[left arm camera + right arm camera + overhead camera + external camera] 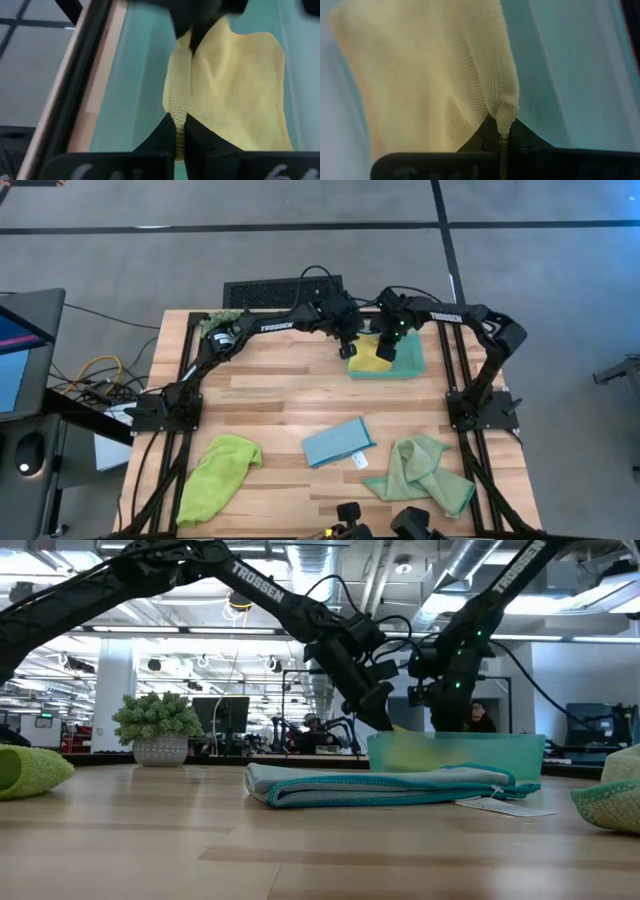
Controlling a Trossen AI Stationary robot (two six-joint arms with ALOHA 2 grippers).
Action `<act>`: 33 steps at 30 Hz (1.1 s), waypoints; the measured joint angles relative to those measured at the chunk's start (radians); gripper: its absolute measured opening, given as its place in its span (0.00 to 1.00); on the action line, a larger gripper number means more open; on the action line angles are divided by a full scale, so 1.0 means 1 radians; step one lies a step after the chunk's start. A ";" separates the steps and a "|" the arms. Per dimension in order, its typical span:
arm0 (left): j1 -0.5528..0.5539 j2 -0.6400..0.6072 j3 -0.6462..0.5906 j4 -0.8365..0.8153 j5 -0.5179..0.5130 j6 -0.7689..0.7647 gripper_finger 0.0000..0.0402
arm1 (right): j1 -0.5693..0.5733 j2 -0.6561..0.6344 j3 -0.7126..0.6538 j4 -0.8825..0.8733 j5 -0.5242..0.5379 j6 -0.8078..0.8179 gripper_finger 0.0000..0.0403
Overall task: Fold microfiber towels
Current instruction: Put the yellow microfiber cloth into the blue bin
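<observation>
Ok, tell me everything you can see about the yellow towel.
The yellow towel is a soft, finely knitted cloth, pale yellow, lying in the teal tray at the far side of the table. It is rumpled rather than flat. The left gripper and the right gripper each pinch an edge fold in shut jaws, and the cloth drapes away from both grips.

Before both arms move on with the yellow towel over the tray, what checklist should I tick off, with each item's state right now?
1. Left gripper jaws shut on the yellow towel edge: ok.
2. Right gripper jaws shut on another edge of it: ok.
3. Yellow towel over the teal tray: ok.
4. Yellow towel flat inside the tray: not ok.
5. Light blue towel folded: ok.
6. Lime green towel and sage green towel folded: not ok, both lie crumpled.
</observation>
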 joint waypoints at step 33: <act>0.003 -0.116 0.213 -0.442 -0.121 0.067 0.45 | 0.012 -0.063 0.046 -0.062 0.224 0.013 0.59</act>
